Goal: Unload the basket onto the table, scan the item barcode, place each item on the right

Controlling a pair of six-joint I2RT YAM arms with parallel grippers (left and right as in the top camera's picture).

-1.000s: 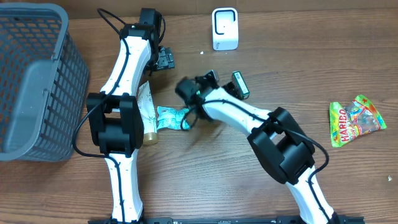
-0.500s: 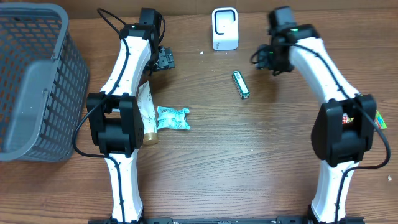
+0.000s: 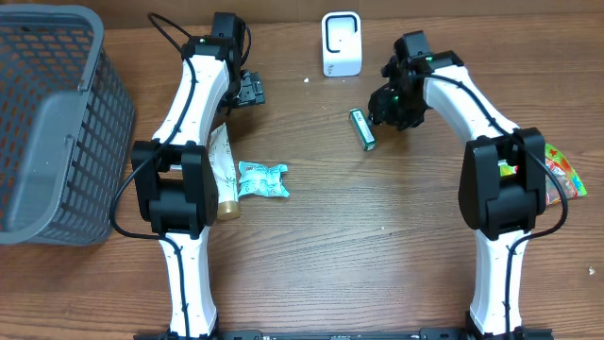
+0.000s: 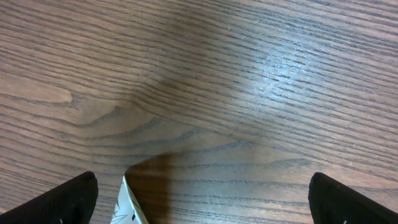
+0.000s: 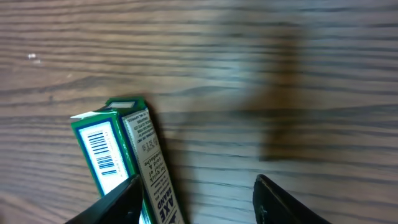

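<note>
The item is a small green box lying flat on the table just below the white scanner. In the right wrist view the green box shows its barcode face up. My right gripper hovers at the box's right side. In its own view the right gripper is open, its left finger over the box's edge and bare wood between the jaws. My left gripper is at the back left. The left gripper is wide open over bare wood.
A grey basket fills the left edge. A teal packet and a white tube lie beside the left arm; the tube's corner shows in the left wrist view. A candy bag lies at the right edge.
My right arm swung from the teal packet at mid-table to the back right, then came down beside the green box, its jaws narrowing. The left arm stayed still.
</note>
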